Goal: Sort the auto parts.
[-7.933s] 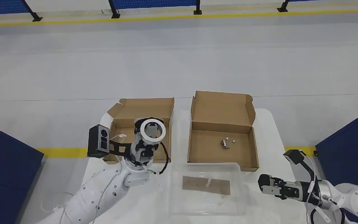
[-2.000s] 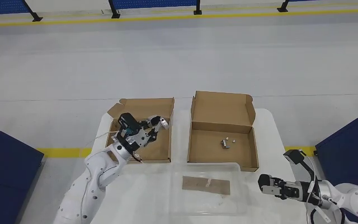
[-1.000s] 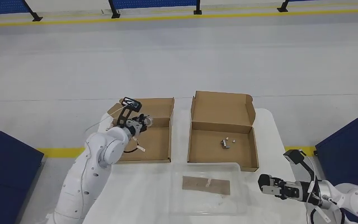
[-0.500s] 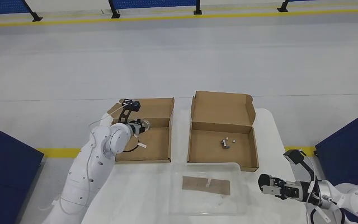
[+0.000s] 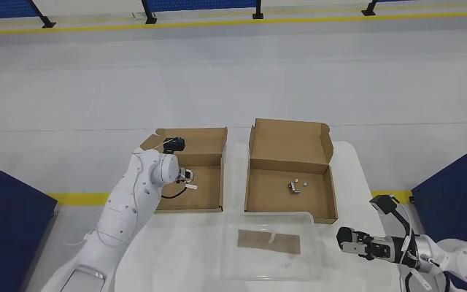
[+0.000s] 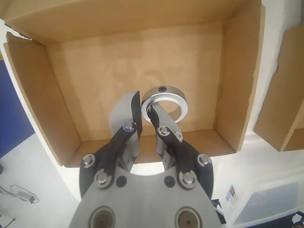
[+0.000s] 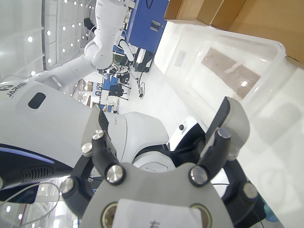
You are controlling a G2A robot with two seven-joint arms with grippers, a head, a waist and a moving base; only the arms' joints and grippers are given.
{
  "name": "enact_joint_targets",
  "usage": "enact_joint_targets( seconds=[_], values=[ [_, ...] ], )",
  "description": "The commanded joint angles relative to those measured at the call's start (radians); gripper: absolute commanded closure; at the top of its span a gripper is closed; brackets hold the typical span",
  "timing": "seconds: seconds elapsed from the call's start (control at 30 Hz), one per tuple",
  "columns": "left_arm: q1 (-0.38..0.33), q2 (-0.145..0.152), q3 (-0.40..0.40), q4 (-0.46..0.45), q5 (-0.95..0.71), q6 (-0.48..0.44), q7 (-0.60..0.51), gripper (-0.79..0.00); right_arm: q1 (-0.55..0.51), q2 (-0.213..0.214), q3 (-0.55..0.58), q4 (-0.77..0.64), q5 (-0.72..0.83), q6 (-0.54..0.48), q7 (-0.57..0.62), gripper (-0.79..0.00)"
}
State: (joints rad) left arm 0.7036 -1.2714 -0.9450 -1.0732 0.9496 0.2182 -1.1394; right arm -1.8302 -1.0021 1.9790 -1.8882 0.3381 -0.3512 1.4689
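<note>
Pinching the metal ring (image 6: pixel 163 91) by its wall, the left pincer (image 6: pixel 144 105) hangs over the cardboard box (image 6: pixel 95 72).

A small printed sticker (image 6: pixel 232 192) shows at the corner of the clear bin (image 6: pixel 273 188), its print too small for me to read. A white label (image 7: pixel 154 214) sits on the base plate of my right gripper (image 7: pixel 162 105), its dark mark cut off at the edge. A lettered sign (image 7: pixel 97 93) stands in the room behind.

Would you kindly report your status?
Left gripper shut on silver metal ring, over open brown cardboard box. Right gripper open, beside clear plastic bin. Nothing blocks the drop.
</note>
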Motion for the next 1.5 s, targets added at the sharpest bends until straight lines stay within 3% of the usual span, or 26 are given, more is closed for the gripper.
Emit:
enact_joint_targets(
  seconds=[0.0,0.2,0.33,0.53,0.93,1.47],
  values=[
    [0.001,0.000,-0.001,-0.002,0.001,0.000,0.000,0.000,0.000,0.000,0.000,0.000,0.000,0.000,0.000,-0.785],
    [0.012,-0.002,-0.003,0.009,-0.015,-0.004,0.010,0.000,0.000,0.000,0.000,0.000,0.000,0.000,0.000,-0.785],
    [-0.024,-0.017,0.010,0.064,-0.048,0.030,-0.030,0.000,0.000,0.000,0.000,0.000,0.000,0.000,0.000,-0.785],
    [-0.092,-0.060,0.069,0.210,-0.081,0.081,-0.011,0.000,0.000,0.000,0.000,0.000,0.000,0.000,0.000,-0.785],
    [-0.195,-0.154,0.157,0.465,-0.171,0.074,0.072,0.000,0.000,0.000,0.000,0.000,0.000,0.000,0.000,-0.785],
    [-0.263,-0.242,0.210,0.673,-0.204,0.052,0.120,0.000,0.000,0.000,0.000,0.000,0.000,0.000,0.000,-0.785]
  ],
)
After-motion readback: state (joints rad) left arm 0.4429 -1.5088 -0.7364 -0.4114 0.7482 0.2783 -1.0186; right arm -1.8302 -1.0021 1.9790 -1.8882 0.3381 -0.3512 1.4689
